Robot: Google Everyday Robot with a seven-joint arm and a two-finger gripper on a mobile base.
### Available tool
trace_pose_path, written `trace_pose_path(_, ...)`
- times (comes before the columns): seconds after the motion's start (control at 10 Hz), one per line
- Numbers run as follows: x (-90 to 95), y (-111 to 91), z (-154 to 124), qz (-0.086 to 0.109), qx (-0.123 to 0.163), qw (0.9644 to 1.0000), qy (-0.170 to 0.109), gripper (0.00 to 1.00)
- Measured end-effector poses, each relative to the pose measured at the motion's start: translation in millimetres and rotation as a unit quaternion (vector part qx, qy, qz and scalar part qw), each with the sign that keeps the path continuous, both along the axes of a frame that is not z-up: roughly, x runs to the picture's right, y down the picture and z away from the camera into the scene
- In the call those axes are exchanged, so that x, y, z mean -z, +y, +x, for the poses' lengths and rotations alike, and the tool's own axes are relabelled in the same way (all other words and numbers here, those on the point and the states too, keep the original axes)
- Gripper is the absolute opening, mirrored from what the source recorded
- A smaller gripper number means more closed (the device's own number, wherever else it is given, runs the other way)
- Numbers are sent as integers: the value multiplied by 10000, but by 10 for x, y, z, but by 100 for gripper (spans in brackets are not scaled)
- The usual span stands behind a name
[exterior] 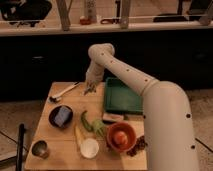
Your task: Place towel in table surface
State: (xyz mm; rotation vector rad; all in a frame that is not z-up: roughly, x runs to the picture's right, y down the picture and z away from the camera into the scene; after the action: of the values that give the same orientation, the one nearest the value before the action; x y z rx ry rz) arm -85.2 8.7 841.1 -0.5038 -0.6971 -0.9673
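My gripper (90, 90) hangs low over the far edge of the wooden table (67, 105), just left of a green tray (122, 95). I see nothing held in it. A blue folded piece that may be the towel (62, 116) lies in a dark bowl (54, 119) at the table's left. I cannot make out any other towel.
A white spoon (65, 92) lies left of the gripper. Green vegetables (90, 122), a yellow piece (79, 135), a white cup (90, 147), an orange bowl with fruit (121, 136), dark bits (140, 145) and a metal cup (40, 148) fill the front. A black post (21, 145) stands at the left.
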Motion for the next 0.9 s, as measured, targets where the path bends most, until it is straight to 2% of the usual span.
trace_pose_path(0.3,-209,107,-152,-46,60,9999,-95,0)
trace_pose_path(0.9,-509,264,-282,-118,69,9998,-167,0)
